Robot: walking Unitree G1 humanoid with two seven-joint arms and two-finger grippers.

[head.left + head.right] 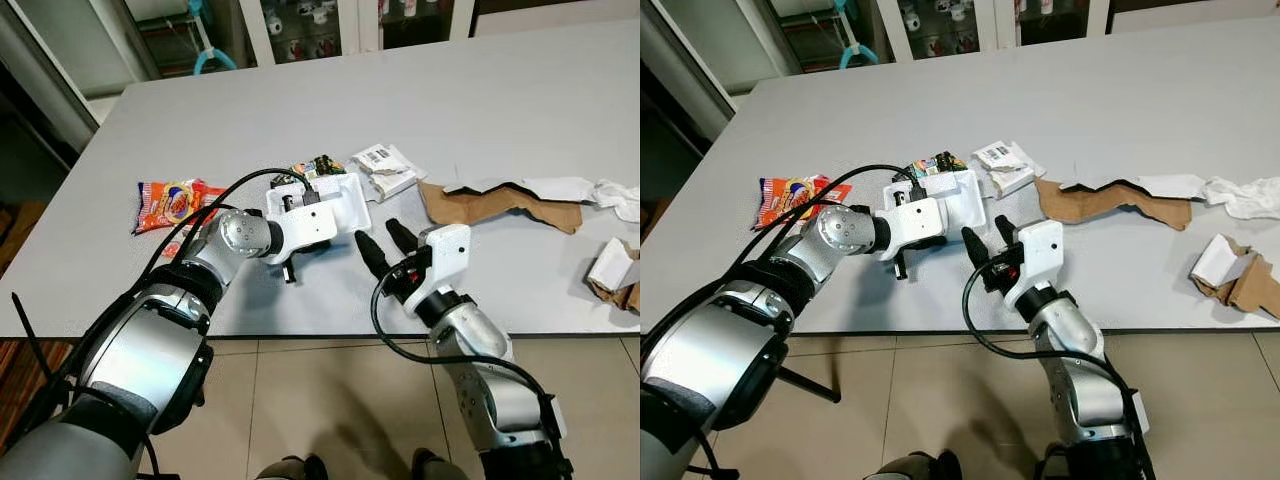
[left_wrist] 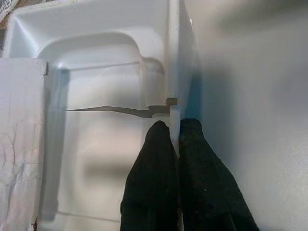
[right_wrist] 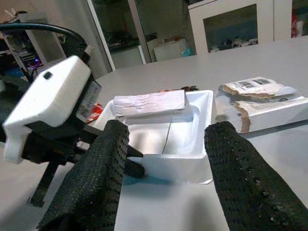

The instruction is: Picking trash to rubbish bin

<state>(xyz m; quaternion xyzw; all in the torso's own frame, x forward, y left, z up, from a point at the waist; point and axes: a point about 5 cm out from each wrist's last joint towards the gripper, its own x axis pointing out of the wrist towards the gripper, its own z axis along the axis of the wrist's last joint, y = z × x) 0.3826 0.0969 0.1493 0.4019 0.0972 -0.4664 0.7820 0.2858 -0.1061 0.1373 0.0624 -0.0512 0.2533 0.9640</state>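
here the white foam tray at frame centre is pinched at its rim by the left gripper, fingers together. the right gripper is held just beside it, fingers apart. a lift toward a bin is called for next.

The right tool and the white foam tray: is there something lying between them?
Nothing: the right wrist view shows bare grey table between the open right tool and the white foam tray.

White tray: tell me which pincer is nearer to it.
Left. The left pincer is shut on the white tray's rim, touching it. The right pincer is open, just beside the tray, apart from it.
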